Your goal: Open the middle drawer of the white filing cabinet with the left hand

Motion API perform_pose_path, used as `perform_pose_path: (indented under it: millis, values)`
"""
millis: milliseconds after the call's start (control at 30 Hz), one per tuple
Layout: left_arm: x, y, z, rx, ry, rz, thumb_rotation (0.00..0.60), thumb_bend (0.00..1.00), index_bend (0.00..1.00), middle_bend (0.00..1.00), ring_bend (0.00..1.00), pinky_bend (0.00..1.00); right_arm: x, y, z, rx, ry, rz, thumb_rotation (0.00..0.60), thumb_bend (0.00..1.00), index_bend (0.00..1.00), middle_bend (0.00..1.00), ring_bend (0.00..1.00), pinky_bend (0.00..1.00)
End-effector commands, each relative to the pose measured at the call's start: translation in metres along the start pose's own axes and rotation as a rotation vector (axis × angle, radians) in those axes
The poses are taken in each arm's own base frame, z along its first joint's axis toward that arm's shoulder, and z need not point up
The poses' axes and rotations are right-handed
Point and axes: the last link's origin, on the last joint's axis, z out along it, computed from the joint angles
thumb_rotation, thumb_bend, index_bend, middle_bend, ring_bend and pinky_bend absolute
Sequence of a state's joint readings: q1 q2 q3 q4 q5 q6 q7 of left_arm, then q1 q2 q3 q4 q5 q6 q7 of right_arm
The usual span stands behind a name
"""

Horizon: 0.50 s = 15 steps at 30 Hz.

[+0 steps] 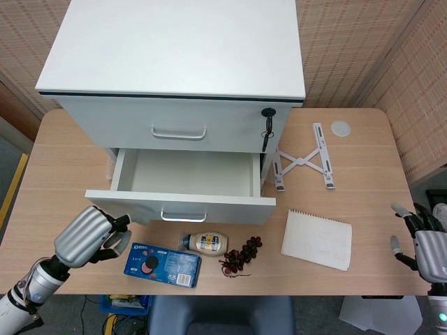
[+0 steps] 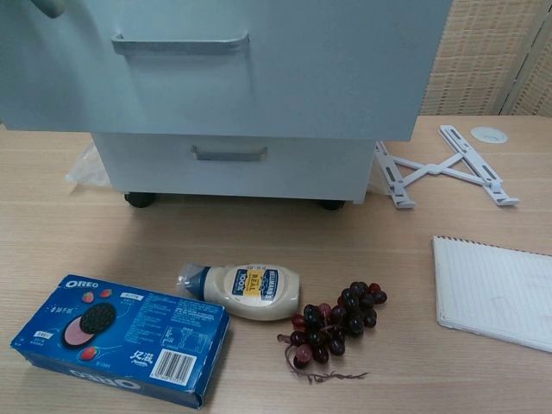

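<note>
The white filing cabinet (image 1: 174, 49) stands at the back of the table. Its middle drawer (image 1: 181, 206) is pulled out and its inside shows empty. In the chest view the drawer front (image 2: 328, 69) fills the top, with its handle (image 2: 179, 43) free. My left hand (image 1: 89, 237) hovers to the left of and below the drawer's front corner, fingers curled in and holding nothing, well apart from the handle (image 1: 184, 217). Only a sliver of that hand (image 2: 50, 6) shows in the chest view. My right hand (image 1: 424, 248) hovers above the table's right edge, fingers apart and empty.
In front of the drawer lie a blue Oreo box (image 1: 162, 264), a mayonnaise bottle (image 1: 206, 243) and dark grapes (image 1: 241, 255). A notebook (image 1: 317, 239) and a white folding stand (image 1: 302, 162) lie to the right. A key (image 1: 266, 129) hangs in the top drawer's lock.
</note>
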<state>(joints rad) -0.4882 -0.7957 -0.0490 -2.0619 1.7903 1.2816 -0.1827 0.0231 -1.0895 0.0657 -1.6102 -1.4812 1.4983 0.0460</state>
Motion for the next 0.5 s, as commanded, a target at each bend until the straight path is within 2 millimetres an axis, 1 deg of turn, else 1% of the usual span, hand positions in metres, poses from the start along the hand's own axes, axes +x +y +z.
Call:
perform_pose_path:
  millis: [33, 133, 333, 433, 500]
  values:
    - [0.000, -0.003, -0.007, 0.017, 0.004, 0.002, 0.600, 0.63, 0.39, 0.90, 0.94, 1.00, 0.000, -0.001, 0.000, 0.002, 0.000, 0.000, 0.600, 0.43, 0.16, 0.28, 0.19, 0.18]
    - [-0.001, -0.010, -0.014, 0.045, 0.008, -0.002, 0.600, 0.63, 0.41, 0.89, 0.93, 0.99, 0.000, -0.001, 0.001, 0.002, 0.000, -0.001, 0.600, 0.43, 0.16, 0.28, 0.19, 0.18]
    - [-0.003, -0.029, -0.037, 0.143, 0.000, 0.017, 0.600, 0.63, 0.48, 0.87, 0.92, 0.98, 0.000, -0.001, 0.002, 0.000, -0.005, -0.001, 0.600, 0.43, 0.16, 0.28, 0.19, 0.18]
    - [-0.004, -0.040, -0.050, 0.215, -0.003, 0.023, 0.600, 0.63, 0.54, 0.85, 0.89, 0.96, -0.001, -0.002, 0.004, 0.005, -0.008, 0.000, 0.600, 0.43, 0.16, 0.28, 0.19, 0.18]
    - [-0.005, -0.048, -0.059, 0.266, -0.003, 0.032, 0.600, 0.63, 0.57, 0.84, 0.87, 0.93, -0.001, -0.002, 0.005, 0.007, -0.010, 0.000, 0.600, 0.43, 0.16, 0.28, 0.19, 0.18]
